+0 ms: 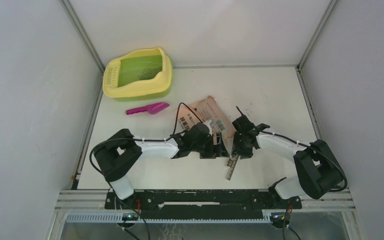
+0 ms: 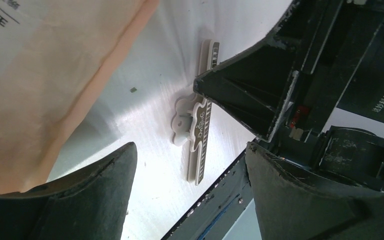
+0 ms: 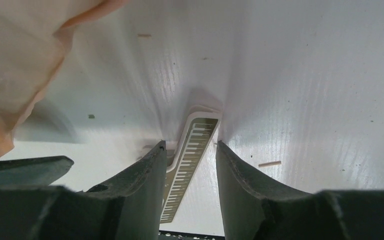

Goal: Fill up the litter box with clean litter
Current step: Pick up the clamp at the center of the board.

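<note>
Our right hand [image 3: 190, 145] hangs low over the counter [image 1: 265, 95] with its fingers [image 3: 145, 175] partly spread, one on each side of a cream bag clip [image 1: 231, 168] that lies flat on the white surface; we see a gap beside the strip and no grip on it. Just beside it, our left hand [image 2: 189, 146] stands wide open and holds nothing, its fingers framing the same clip from the other side. Against the left hand's far side lies the flat pink-orange printed bag [image 1: 207, 112], its near edge close to both hands. Beyond the bag, toward the far left, a magenta scoop [image 1: 147, 108] rests on the counter. Behind it, well apart from both hands, the litter box [image 1: 132, 92] sits in the far-left corner, slotted grille at its left end, with the clean litter [image 1: 142, 75] showing only as faint dark specks in the green basin.
</note>
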{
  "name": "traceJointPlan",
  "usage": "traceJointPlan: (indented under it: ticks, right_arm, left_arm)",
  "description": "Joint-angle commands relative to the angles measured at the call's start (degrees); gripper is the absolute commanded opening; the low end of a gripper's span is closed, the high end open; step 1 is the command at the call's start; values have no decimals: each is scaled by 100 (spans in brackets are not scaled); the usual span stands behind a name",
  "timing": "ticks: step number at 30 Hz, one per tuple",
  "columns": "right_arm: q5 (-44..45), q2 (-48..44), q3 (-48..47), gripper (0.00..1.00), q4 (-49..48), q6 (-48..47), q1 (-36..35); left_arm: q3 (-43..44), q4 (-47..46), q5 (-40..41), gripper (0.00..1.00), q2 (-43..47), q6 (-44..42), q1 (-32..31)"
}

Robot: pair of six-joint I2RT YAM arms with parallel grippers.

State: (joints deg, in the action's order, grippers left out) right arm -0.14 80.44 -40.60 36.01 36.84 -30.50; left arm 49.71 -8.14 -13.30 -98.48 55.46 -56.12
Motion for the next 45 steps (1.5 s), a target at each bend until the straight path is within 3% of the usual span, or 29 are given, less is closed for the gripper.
traceJointPlan:
  ticks: [1,8,13,20,25,45]
  right_arm:
    - [292,206,-201,49,-18,176,-93]
    - [366,468,-203,46,-94,322,-278]
    - [383,556,-132,35,-209,392,-334]
    - [308,554,-106,11,-453,364,-251]
    - [156,496,-66,1,-648,268,-104]
    - [-634,190,278,0,-1335,-270,501]
  left_arm:
    - [221,-298,-201,83,66,-113,-7]
    - [206,-378,-273,83,41,-98,35]
    - [126,-485,-294,83,46,-31,39]
    - [-35,-646,-314,82,58,117,17]
    - [-53,-659,-289,82,18,189,-71]
    - [-34,-284,-22,80,-388,-139,-86]
